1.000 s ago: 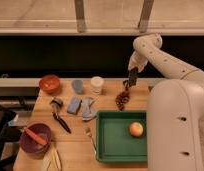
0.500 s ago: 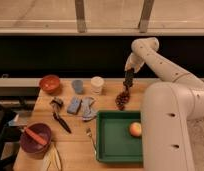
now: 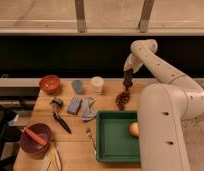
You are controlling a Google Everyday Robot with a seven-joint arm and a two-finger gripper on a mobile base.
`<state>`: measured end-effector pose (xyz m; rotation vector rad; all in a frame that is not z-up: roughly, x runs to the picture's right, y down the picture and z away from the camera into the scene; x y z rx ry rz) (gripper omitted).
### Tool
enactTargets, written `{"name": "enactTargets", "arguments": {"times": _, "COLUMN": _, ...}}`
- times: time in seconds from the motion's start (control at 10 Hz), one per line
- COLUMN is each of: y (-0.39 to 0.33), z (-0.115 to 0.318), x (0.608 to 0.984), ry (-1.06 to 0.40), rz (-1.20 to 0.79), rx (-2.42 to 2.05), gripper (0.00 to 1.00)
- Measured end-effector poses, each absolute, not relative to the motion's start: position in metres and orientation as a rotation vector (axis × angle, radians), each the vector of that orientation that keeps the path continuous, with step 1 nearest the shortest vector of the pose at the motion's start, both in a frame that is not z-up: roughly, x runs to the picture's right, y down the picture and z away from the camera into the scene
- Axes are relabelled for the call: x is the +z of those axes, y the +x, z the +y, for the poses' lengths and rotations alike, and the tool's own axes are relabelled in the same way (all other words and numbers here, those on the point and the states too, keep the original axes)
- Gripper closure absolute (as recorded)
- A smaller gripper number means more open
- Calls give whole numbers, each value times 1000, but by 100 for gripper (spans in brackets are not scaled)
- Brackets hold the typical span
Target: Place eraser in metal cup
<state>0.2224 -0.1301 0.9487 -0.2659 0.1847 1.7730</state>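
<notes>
My gripper (image 3: 127,82) hangs over the back right of the wooden table (image 3: 75,127), pointing down at a slant. It is shut on a flat black block that stands on end between the fingers, the eraser (image 3: 128,79). Just below it and slightly to the left is a small dark object that I take for the metal cup (image 3: 122,100). The eraser's lower end is a little above that cup and not inside it.
A white cup (image 3: 97,84), a grey-blue cup (image 3: 78,86) and a red bowl (image 3: 50,83) line the back. A blue block (image 3: 74,105), a cloth (image 3: 88,108) and a black-handled utensil (image 3: 61,121) lie mid-table. A green tray (image 3: 115,145) holds an orange fruit (image 3: 134,129). A purple bowl (image 3: 31,146) stands front left.
The gripper has shifted slightly left and come down toward the dark cup, still shut on the eraser. Nothing on the table has moved.
</notes>
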Motion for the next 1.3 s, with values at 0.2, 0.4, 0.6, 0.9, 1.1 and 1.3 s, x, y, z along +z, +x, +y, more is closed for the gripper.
{"name": "enactTargets", "arguments": {"times": 0.2, "y": 225, "z": -130, "x": 951, "ry": -255, "rz": 195, "rx": 1767, "gripper": 100}}
{"name": "enactTargets", "arguments": {"times": 0.4, "y": 228, "z": -125, "x": 951, "ry": -256, "rz": 211, "rx": 1771, "gripper": 86}}
{"name": "enactTargets", "arguments": {"times": 0.6, "y": 231, "z": -119, "x": 947, "ry": -255, "rz": 224, "rx": 1780, "gripper": 66}}
{"name": "enactTargets", "arguments": {"times": 0.9, "y": 230, "z": -108, "x": 941, "ry": -271, "rz": 241, "rx": 1782, "gripper": 35}}
{"name": "enactTargets", "arguments": {"times": 1.1, "y": 227, "z": -103, "x": 939, "ry": -281, "rz": 246, "rx": 1782, "gripper": 21}}
{"name": "enactTargets", "arguments": {"times": 1.3, "y": 225, "z": -100, "x": 936, "ry": -289, "rz": 249, "rx": 1783, "gripper": 20}}
